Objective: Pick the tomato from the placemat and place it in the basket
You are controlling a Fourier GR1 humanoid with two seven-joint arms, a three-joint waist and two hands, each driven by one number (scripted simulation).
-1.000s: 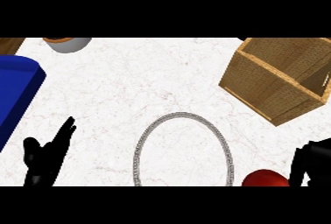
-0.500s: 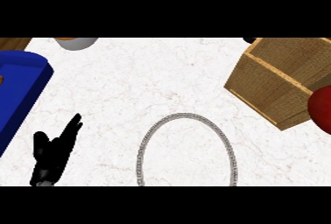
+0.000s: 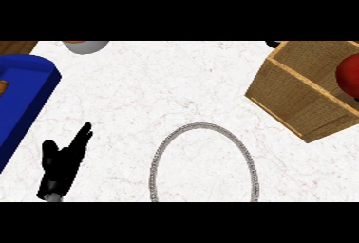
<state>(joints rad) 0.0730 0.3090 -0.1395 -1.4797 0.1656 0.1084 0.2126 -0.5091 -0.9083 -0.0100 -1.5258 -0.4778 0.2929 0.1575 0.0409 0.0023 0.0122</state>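
The red tomato (image 3: 348, 75) shows at the right edge of the head view, over the inside of the woven brown basket (image 3: 298, 92); the picture's edge cuts it off. Whether it hangs or rests in there I cannot tell. No part of my right hand shows. The placemat (image 3: 157, 161), a white round mat with a grey beaded rim, lies at the lower middle with nothing on it. My left hand (image 3: 61, 162) rests open at the lower left, fingers straight and pointing up, well away from the mat.
A blue container (image 3: 24, 102) lies along the left edge, holding something orange at its rim. A grey bowl (image 3: 85, 46) stands at the top left beside a wooden piece (image 3: 14, 46). A small dark object (image 3: 273, 44) sits behind the basket.
The tomato rose from the lower right corner up to the basket. The right hand, seen beside it a second ago, has left the view. The left hand barely moved.
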